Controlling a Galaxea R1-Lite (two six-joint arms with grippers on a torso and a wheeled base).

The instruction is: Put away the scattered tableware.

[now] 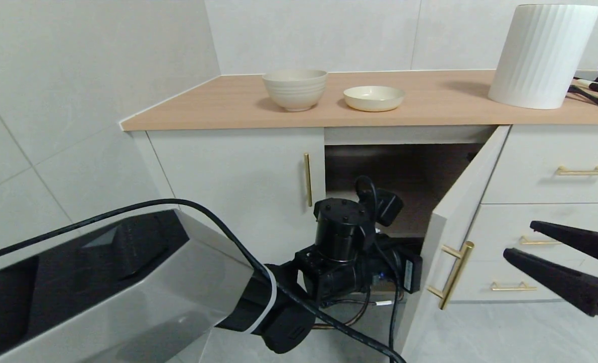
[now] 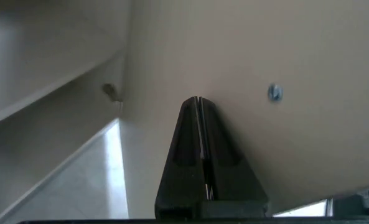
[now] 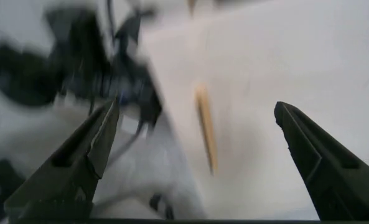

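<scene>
— Left arm looms closest, big and low, running into the open cupboard compartment. What is its pincer doing?

— Left gripper has its fingers pressed together on nothing. The tips point at the inner face of the cupboard door, near a small screw.

— And the other one?

— Right gripper hangs empty with its fingers wide apart, on the door's outer side, level with the brass handle. Seen from its wrist, the handle lies farther off between the two fingers, its length crossing the line from tip to tip.

— Where is the tableware?

— Up on the wooden countertop. A ribbed bowl stands upright above the shut door. A shallow dish sits just beside it on the right, not touching, above the open compartment. Both lie above and beyond the two pincers. They are round, so neither has a long axis to line up with.

— Which arm is nearer?

— My guess is the left, since its wrist sits almost straight below the dish. It would need to back out of the cupboard and rise first. The right is off to the side and lower.
</scene>
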